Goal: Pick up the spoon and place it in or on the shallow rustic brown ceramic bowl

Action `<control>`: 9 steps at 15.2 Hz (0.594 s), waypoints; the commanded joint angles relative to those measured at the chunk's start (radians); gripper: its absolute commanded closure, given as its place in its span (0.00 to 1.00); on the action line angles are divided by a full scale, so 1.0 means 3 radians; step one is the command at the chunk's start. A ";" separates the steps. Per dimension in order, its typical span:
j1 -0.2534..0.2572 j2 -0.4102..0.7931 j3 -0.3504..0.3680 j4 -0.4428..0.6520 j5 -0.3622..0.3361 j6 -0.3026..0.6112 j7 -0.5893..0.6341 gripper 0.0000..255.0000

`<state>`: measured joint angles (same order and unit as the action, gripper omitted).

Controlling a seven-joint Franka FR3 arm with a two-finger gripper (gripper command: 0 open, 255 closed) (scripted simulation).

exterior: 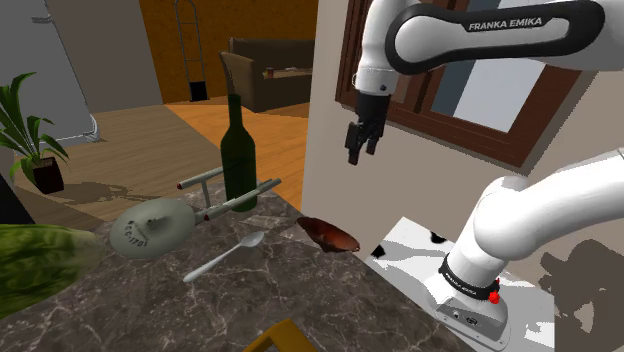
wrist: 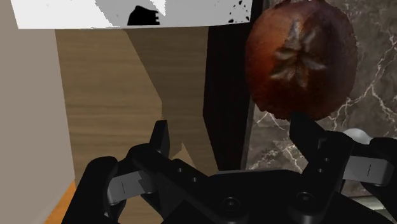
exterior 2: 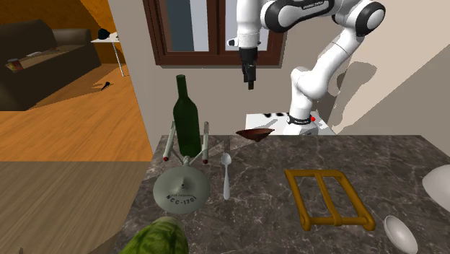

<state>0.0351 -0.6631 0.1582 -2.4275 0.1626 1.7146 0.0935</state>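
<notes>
Hand (exterior: 358,142) hangs released, fingers apart and holding nothing, high above the marble bench (exterior: 330,300) at the shoulder view's upper middle. Well below it and to the left, the grey spoon (exterior: 225,256) lies flat on the bench, between a starship model (exterior: 150,228) and the shallow brown bowl (exterior: 328,234).

Differently angled exterior views, shared countertop (exterior: 330,290).

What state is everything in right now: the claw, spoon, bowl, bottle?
gripper: open, empty, high above the counter.
spoon: lying flat on the counter, not held.
brown bowl: empty, near the counter's edge.
green bottle: standing upright.
</notes>
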 commanded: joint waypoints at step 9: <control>0.0111 0.0957 0.0646 0.0281 0.0215 0.0645 0.0822 0.00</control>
<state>0.0651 -0.4115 0.3306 -2.3597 0.2242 1.8889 0.3092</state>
